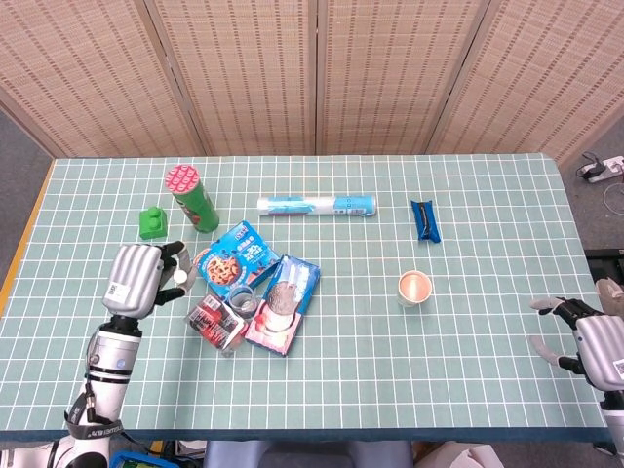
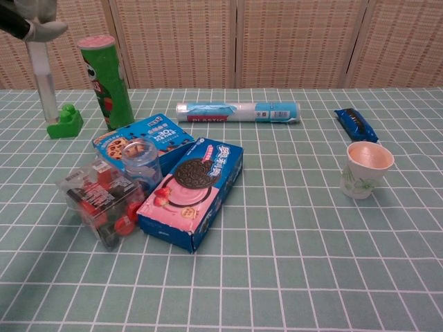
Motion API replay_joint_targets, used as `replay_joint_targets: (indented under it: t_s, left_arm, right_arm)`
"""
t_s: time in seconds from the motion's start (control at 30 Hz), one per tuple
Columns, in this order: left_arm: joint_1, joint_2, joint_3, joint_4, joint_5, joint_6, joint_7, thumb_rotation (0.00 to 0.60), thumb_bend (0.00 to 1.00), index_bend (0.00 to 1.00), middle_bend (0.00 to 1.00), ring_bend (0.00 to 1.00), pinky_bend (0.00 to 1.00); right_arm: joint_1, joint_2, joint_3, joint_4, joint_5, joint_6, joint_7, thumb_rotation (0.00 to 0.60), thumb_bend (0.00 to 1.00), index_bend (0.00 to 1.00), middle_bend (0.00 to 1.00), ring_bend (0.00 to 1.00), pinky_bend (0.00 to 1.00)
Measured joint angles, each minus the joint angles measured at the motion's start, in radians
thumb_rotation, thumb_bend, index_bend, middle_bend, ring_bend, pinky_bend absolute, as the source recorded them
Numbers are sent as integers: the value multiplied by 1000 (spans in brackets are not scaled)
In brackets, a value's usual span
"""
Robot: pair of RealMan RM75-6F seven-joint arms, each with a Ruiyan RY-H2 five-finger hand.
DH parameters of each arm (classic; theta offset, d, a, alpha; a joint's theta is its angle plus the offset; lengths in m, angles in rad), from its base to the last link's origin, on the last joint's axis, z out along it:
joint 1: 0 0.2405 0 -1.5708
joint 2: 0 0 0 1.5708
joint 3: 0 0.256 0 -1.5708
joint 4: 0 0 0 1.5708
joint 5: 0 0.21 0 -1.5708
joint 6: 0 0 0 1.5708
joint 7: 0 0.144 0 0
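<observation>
A: The left hand (image 1: 136,278) is gripping a clear tube with a white cap (image 2: 44,76), holding it upright at the left of the frame, above the worktop (image 1: 468,253) and just in front of the green block (image 2: 65,121) in the chest view.

B: Is it clear of that pile?

A: Looks so to me. The tube is hanging apart from the clear round jar (image 2: 140,156), the clear box of red pieces (image 2: 102,199), the blue cookie box (image 2: 144,138) and the pink cookie box (image 2: 194,189) in the lower left centre.

B: So the lifting part is done?

A: I would judge yes; setting it down somewhere is what is remaining, and nothing is showing where.

B: And the right hand (image 1: 593,341)?

A: It is sitting at the lower right edge, fingers apart, holding nothing, well apart from the paper cup (image 1: 414,288).

B: The green can (image 1: 192,198)?

A: Standing untouched, upper left.
</observation>
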Motion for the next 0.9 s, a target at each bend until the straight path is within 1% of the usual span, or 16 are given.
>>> replay_joint_targets:
  t_s: [0.07, 0.23, 0.3, 0.37, 0.47, 0.53, 0.57, 0.7, 0.8, 0.9]
  left_arm:
    - [6, 12, -17, -21, -27, -22, -76, 600, 530, 818, 1000, 964, 1000]
    - [30, 83, -74, -68, -100, -105, -339, 600, 530, 818, 1000, 963, 1000]
    - [40, 120, -92, -77, -125, -141, -410, 600, 530, 818, 1000, 964, 1000]
    - [43, 137, -96, -76, -133, -155, -432, 600, 530, 818, 1000, 963, 1000]
    - [43, 131, -89, -55, -124, -144, -400, 600, 530, 818, 1000, 963, 1000]
    - [40, 115, -76, -27, -104, -118, -336, 600, 530, 819, 1000, 962, 1000]
    - [37, 105, -69, -11, -91, -102, -300, 600, 531, 820, 1000, 961, 1000]
    - [25, 30, -31, 85, -14, -9, -89, 600, 531, 829, 1000, 958, 1000]
    - [21, -24, -20, 129, 12, 36, 20, 600, 530, 830, 1000, 958, 1000]
    - [22, -33, -25, 120, -1, 33, 31, 600, 530, 830, 1000, 958, 1000]
  right_arm:
    - [-1, 1, 0, 0, -2, 3, 3, 600, 207, 371, 440, 392, 596]
    - [-1, 1, 0, 1, -1, 2, 5, 600, 207, 371, 440, 393, 596]
    - [0, 1, -1, 1, -2, 1, 3, 600, 207, 371, 440, 393, 596]
    - [0, 1, -2, 0, -4, 2, 1, 600, 207, 371, 440, 393, 596]
    - [-1, 0, -2, -1, -5, 3, -1, 600, 207, 371, 440, 393, 596]
    - [-1, 0, -2, -2, -4, 2, -3, 600, 207, 371, 440, 393, 596]
    - [0, 0, -2, -2, -4, 1, -3, 600, 207, 371, 440, 393, 596]
    - [1, 3, -7, -3, -15, 0, 9, 600, 207, 371, 440, 393, 596]
    - [1, 5, -10, -3, -19, 3, 12, 600, 207, 371, 440, 392, 596]
    - [0, 6, -9, -2, -18, 5, 17, 600, 207, 371, 440, 393, 596]
